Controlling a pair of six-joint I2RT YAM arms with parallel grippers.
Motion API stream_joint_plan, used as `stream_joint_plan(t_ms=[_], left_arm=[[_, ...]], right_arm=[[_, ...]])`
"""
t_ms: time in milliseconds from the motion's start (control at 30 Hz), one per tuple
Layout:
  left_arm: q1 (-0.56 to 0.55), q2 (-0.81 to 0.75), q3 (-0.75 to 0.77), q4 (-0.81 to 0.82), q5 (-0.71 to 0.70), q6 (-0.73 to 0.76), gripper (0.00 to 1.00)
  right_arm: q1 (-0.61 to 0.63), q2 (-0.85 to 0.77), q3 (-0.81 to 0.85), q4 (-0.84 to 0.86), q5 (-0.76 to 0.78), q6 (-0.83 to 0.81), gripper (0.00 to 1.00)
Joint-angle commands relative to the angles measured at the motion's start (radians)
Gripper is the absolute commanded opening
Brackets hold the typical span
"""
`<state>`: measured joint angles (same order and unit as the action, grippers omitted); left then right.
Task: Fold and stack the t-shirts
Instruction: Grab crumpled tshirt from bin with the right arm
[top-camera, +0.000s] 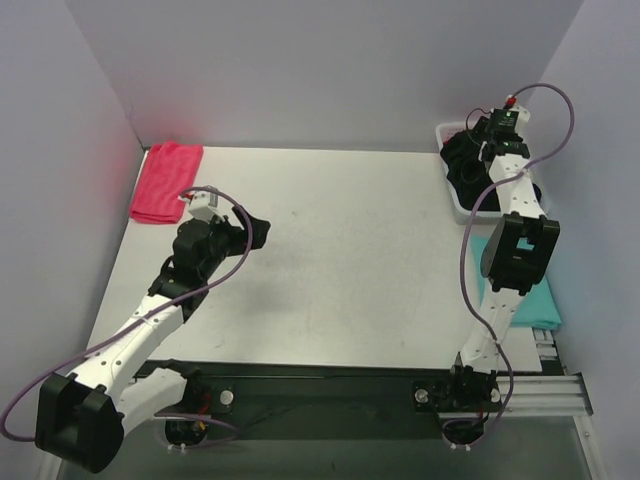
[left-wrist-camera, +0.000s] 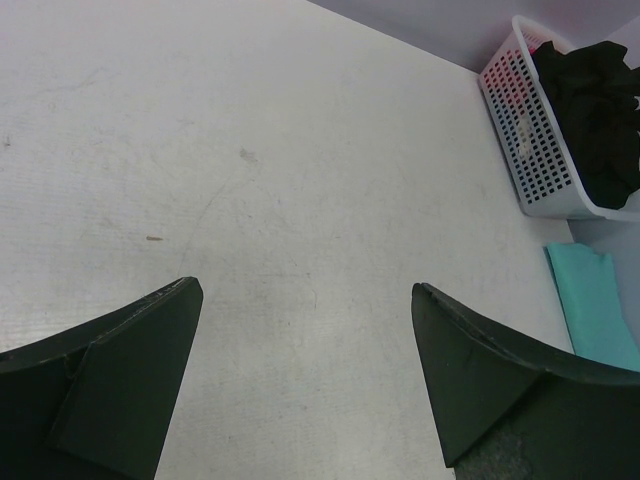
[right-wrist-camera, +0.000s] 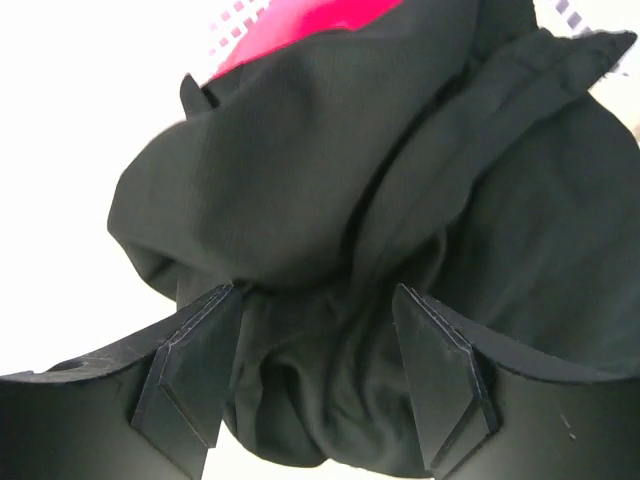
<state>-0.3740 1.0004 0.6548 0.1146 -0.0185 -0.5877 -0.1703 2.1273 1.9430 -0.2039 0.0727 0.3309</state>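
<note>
A black t-shirt (top-camera: 460, 165) lies bunched in the white lattice basket (top-camera: 452, 208) at the far right. My right gripper (right-wrist-camera: 315, 345) hangs over it, jaws open, with a bulge of the black t-shirt (right-wrist-camera: 330, 200) between the fingers. A red t-shirt (right-wrist-camera: 300, 20) shows under the black one in the basket. A folded red t-shirt (top-camera: 165, 182) lies at the far left corner. A teal t-shirt (top-camera: 535, 300) lies flat at the right edge, partly behind the right arm. My left gripper (top-camera: 258, 230) is open and empty over bare table, also in the left wrist view (left-wrist-camera: 305, 330).
The left wrist view shows the basket (left-wrist-camera: 530, 150) with the black t-shirt (left-wrist-camera: 600, 110) and the teal t-shirt (left-wrist-camera: 595, 300) below it. Grey walls close in the table on the left, back and right. A black rail runs along the near edge.
</note>
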Motion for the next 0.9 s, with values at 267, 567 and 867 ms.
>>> stream_joint_plan(t_ms=[267, 567, 867], left_arm=[[0.0, 0.04, 0.023, 0.046, -0.023, 0.002, 0.97], [0.001, 0.043, 0.026, 0.046, -0.021, -0.004, 0.98], [0.0, 0.02, 0.026, 0.051, -0.003, -0.021, 0.97]], right_arm=[[-0.032, 0.094, 0.088, -0.031, -0.011, 0.033, 0.32], [0.008, -0.071, -0.037, 0.0, 0.031, 0.046, 0.0], [0.188, -0.329, -0.151, 0.06, 0.231, -0.044, 0.0]])
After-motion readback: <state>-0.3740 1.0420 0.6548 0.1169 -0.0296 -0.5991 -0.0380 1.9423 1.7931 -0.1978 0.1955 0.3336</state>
